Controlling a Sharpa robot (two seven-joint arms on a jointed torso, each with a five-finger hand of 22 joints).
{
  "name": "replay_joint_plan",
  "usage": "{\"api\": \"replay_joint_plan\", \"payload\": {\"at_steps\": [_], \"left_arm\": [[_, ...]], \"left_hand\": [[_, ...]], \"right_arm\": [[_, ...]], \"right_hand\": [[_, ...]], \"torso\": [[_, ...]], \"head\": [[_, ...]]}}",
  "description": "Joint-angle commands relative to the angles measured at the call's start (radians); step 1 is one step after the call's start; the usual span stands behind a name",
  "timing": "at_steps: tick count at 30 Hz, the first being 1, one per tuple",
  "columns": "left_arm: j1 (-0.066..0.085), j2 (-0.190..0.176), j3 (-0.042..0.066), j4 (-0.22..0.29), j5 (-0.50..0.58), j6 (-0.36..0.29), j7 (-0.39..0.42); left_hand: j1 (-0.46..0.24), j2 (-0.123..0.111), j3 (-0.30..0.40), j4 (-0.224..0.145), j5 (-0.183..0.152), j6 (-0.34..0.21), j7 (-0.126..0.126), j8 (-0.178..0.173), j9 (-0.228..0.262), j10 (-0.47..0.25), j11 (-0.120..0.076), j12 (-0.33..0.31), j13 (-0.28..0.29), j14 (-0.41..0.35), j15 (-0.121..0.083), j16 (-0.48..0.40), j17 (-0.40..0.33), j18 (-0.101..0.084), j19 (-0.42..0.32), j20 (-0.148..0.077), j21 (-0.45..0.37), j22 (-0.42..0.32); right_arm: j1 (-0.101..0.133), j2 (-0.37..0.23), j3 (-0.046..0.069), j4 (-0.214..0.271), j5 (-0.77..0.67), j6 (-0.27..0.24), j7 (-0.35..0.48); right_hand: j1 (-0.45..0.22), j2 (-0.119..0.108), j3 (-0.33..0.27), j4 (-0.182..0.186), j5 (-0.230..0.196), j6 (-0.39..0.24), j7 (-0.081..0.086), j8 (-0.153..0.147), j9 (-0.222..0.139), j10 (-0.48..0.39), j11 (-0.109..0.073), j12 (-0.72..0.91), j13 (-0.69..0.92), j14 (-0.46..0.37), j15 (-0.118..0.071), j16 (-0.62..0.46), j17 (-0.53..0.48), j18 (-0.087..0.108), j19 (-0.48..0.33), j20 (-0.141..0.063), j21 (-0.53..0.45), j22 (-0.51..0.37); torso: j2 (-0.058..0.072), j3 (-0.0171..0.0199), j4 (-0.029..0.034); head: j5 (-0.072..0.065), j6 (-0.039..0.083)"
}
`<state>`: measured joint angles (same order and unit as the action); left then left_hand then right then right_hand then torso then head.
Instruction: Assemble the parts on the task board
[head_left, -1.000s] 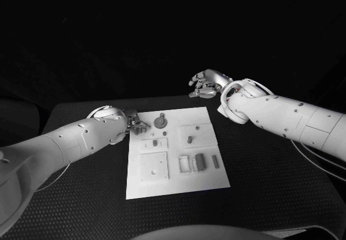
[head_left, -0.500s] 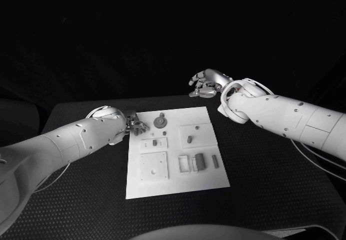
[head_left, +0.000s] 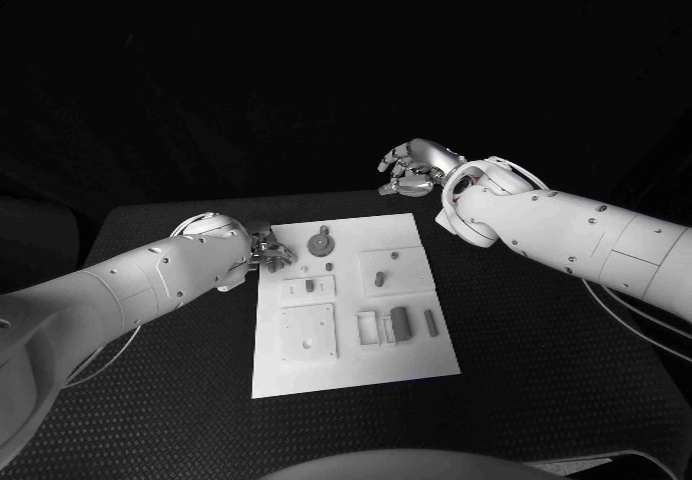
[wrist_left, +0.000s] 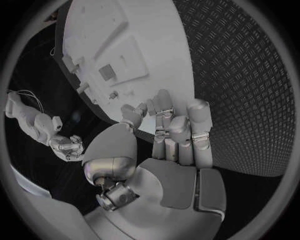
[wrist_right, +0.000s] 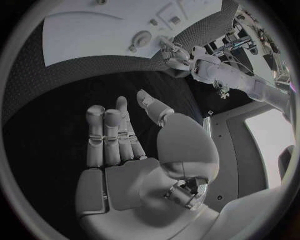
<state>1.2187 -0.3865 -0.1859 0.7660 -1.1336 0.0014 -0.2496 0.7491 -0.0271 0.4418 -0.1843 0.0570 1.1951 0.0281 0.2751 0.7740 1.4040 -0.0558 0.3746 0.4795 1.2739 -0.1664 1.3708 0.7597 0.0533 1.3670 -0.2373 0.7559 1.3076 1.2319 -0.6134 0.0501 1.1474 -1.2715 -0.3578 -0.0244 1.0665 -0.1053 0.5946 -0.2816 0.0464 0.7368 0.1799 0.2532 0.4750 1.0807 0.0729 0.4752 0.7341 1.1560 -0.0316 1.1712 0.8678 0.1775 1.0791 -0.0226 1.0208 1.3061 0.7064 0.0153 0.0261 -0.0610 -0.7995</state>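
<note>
The flat white rectangular task board (head_left: 353, 300) lies mid-table on the black textured table (head_left: 548, 360), small grey parts (head_left: 398, 325) spread across it (one round (head_left: 320, 241)). The silver left hand (head_left: 267, 248) sits at its far left corner, fingers apparently curled, holding nothing I can make out. The silver right hand (head_left: 415, 165) hovers beyond the far edge, fingers loosely bent and empty.

Not much else going on here, just the black tabletop (head_left: 548, 380) with a bumpy diamond-pattern textured surface, rounded at its far corner, and pitch-dark background behind its far edge.
</note>
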Motion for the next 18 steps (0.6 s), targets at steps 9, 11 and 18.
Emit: {"api": "replay_joint_plan", "payload": {"at_steps": [9,11,18], "left_arm": [[-0.001,-0.008,0.003,0.007,0.052,0.021,-0.010],[-0.001,-0.009,0.004,0.006,0.054,0.004,-0.010],[-0.001,-0.012,0.008,0.005,0.068,0.009,-0.009]], "left_hand": [[-0.007,-0.002,0.006,-0.017,-0.001,-0.001,0.006,-0.002,0.004,-0.001,0.000,0.000,0.004,0.009,0.001,-0.005,0.005,0.063,0.011,0.000,0.001,0.015],[-0.011,-0.008,0.007,-0.019,-0.001,-0.001,0.006,-0.002,0.005,-0.001,0.000,0.000,0.004,0.010,0.001,-0.005,0.005,0.063,0.012,0.000,0.001,0.015],[-0.024,-0.023,0.008,-0.019,-0.001,0.001,0.005,-0.001,0.008,0.001,-0.001,0.002,0.007,0.011,0.000,-0.005,0.008,0.062,0.014,-0.001,0.001,0.015]], "right_arm": [[0.000,0.001,0.000,-0.003,-0.009,0.020,-0.001],[0.000,0.001,0.000,-0.003,-0.009,0.020,-0.001],[0.000,0.001,0.000,-0.004,-0.009,0.022,-0.001]], "right_hand": [[-0.011,0.003,-0.004,0.005,0.002,-0.004,0.011,0.004,0.000,0.000,0.004,-0.003,0.001,-0.005,-0.002,-0.002,-0.002,0.084,0.004,-0.005,-0.004,0.002],[-0.011,0.003,-0.004,0.005,0.002,-0.004,0.011,0.004,0.000,0.000,0.004,-0.003,0.001,-0.005,-0.002,-0.002,-0.002,0.084,0.004,-0.005,-0.004,0.002],[-0.011,0.003,-0.004,0.005,0.002,-0.004,0.011,0.004,0.000,0.000,0.004,-0.003,0.001,-0.005,-0.002,-0.002,-0.002,0.084,0.004,-0.005,-0.004,0.002]], "torso": [[0.000,0.0002,-0.0004],[0.000,0.0000,-0.0002],[0.000,0.0004,0.0000]], "head": [[0.001,-0.002],[0.001,-0.003],[0.001,-0.003]]}}
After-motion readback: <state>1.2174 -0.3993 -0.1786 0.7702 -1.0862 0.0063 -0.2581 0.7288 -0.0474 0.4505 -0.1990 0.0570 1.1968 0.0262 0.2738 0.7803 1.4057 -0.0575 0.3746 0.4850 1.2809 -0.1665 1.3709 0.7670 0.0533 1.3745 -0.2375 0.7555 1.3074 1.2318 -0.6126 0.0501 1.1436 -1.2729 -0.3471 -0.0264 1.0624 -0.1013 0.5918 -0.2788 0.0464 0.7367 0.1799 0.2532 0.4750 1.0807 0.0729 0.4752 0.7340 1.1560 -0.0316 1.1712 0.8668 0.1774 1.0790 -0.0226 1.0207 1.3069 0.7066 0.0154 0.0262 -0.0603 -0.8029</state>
